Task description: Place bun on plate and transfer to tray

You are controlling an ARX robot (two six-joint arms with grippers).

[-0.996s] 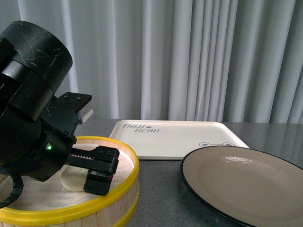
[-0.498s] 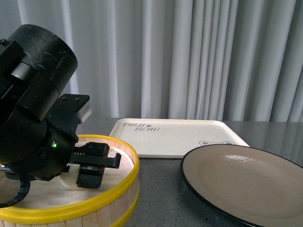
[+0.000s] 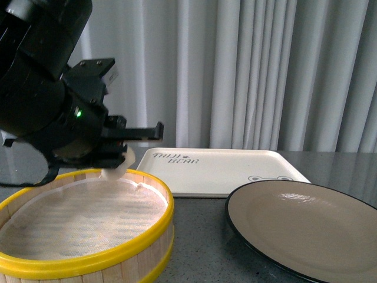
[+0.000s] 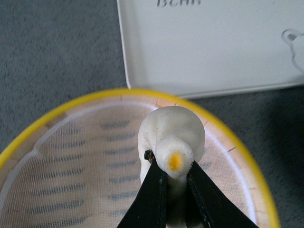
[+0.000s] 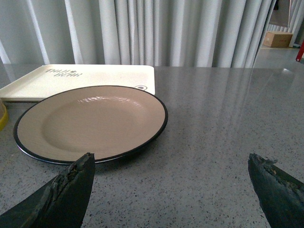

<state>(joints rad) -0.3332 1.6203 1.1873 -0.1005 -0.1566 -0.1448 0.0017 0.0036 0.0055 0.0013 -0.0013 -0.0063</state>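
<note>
Above the steamer basket (image 3: 154, 231), left of frame, the left gripper (image 4: 174, 173) has its fingers (image 4: 151, 192) clenched on the bun (image 4: 172, 128). Best carry it level rightward over the plate (image 3: 306, 227), lowering close to the centre before letting go, lest it roll.

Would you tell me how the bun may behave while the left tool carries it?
The bun looks soft: it seems to bulge around the left tool, so harder squeezing may dent it. It hangs from a narrow pinch, so it probably weighs little. Its round dome might roll on the plate.
</note>
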